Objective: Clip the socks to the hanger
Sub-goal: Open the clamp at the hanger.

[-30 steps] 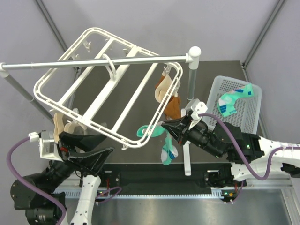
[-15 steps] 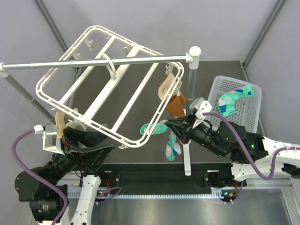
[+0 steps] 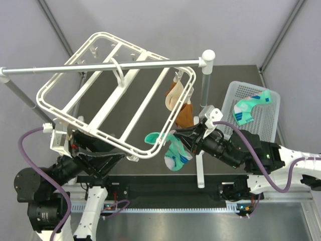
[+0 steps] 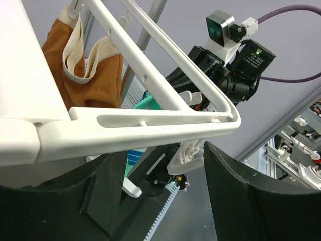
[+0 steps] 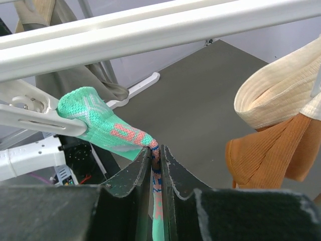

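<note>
One teal sock [image 5: 105,125] is being clamped mid-length by the right end effector [image 5: 156,150], its end lying at a clip [image 5: 30,118] on the hanger's [image 4: 150,123] near corner. The left end effector [image 4: 164,150] is being held under that corner, jaws apart. Release is best being withheld until the clip is seen biting fabric.

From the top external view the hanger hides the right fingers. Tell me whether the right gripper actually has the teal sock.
Observer: In the right wrist view the right gripper is shut on the teal sock, with the fabric pinched between its fingers.
Operator: Report where the sock's free end is.
Observer: It lies against a white clip under the hanger. I cannot tell whether the clip bites it.
Operator: Now check the left gripper.
Observer: In the left wrist view the left gripper is open, its fingers wide apart just below the hanger's corner bar.
</note>
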